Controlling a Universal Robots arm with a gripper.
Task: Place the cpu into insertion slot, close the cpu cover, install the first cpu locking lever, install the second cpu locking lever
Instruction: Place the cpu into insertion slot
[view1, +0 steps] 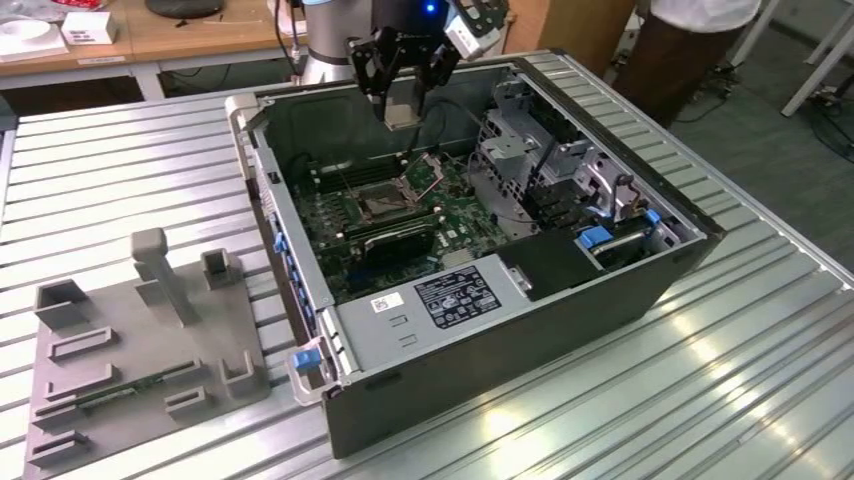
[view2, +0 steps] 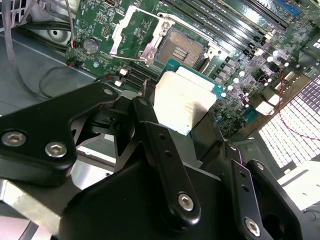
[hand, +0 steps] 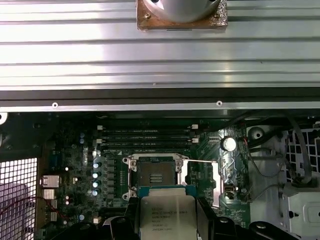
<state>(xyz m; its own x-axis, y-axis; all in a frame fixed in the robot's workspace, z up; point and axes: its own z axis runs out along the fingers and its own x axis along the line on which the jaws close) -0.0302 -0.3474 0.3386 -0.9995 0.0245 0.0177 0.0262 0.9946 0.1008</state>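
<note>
Exterior view, its left to its right: what goes on the list? (checker)

Item 1: grey fixture tray (view1: 134, 340), on the slatted table (view1: 694, 400), well off to one side of the gripper (view1: 400, 100). Item 2: open computer case (view1: 534, 330), laid side-up, I'd judge so the motherboard (view1: 334, 240) faces the arm. (clerk)

And the gripper itself? (checker)

Item 3: fingers drawn in on the cpu (view1: 399, 113), pinching opposite edges, metal top toward the wrist. Likely gripped so to keep the contact side untouched and the chip level. It hangs above the board, apart from it. (clerk)

Under it? (checker)

Item 4, first wrist view: insertion slot (hand: 156, 175), bare, below and just ahead of the carried cpu (hand: 167, 215). Item 5, second wrist view: cpu cover (view2: 120, 32), swung open beside the slot, presumably to leave it free. Item 6, first wrist view: memory slots (hand: 147, 137), beyond the slot. Placement not yet done. (clerk)
</note>
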